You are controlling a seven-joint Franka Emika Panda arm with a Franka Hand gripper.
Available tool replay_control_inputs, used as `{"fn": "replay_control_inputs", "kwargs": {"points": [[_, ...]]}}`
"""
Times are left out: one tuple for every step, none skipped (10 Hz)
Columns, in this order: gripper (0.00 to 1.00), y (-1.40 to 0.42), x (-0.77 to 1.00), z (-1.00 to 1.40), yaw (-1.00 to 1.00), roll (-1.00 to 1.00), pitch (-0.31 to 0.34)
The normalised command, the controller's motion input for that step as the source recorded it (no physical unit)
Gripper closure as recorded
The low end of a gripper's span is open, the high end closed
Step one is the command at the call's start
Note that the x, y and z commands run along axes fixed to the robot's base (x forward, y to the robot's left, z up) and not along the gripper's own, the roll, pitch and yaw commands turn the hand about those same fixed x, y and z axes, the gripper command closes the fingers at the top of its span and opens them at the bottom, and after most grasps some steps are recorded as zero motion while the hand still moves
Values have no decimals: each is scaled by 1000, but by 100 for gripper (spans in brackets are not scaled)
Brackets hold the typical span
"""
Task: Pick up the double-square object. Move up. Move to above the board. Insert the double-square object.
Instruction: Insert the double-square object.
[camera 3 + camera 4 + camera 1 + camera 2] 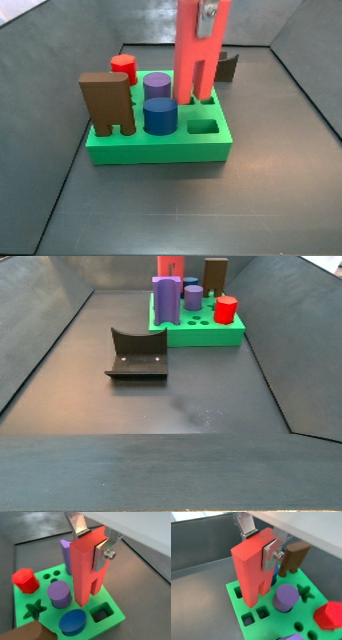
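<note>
In a wrist view the gripper point(93, 543) has its jaws closed on the upper end of the double-square object point(89, 569), one silver plate on each broad face, and the block hangs straight down from the jaws with its two legs just above, or already at, the board point(115, 620); I cannot tell if the legs have entered. In the other wrist picture the gripper point(261, 543) holds the same top part, and the legs point down beside a purple cylinder point(286, 597). In a side view the double-square object point(199, 55) stands upright below the jaws, over the far part of the board point(160, 148). I judge the block stiff, light and smooth, so a grip high on the flat faces suits it, but its length could let it tilt.
</note>
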Motion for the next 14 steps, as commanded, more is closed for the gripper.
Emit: {"fn": "replay_control_inputs", "kwargs": {"points": [[100,0,0,-400,-1000,0,-77],[100,109,111,-66,-657,0,0],[100,0,66,-46,-449,0,34],[100,74,120,0,-254,0,0],[100,34,134,0,-363,0,-30],[100,243,0,0,-746,0,-67],[100,263,0,-71,-731,0,-1],[100,377,29,-29,-614,0,0],[100,203,0,-23,-71,0,0],[100,80,60,-71,-169,0,0],[100,0,-57,-100,0,41,0],[100,0,0,-269,126,20,0],[100,80,51,-211,194,0,0],[100,157,0,-94,166,0,0]]}}
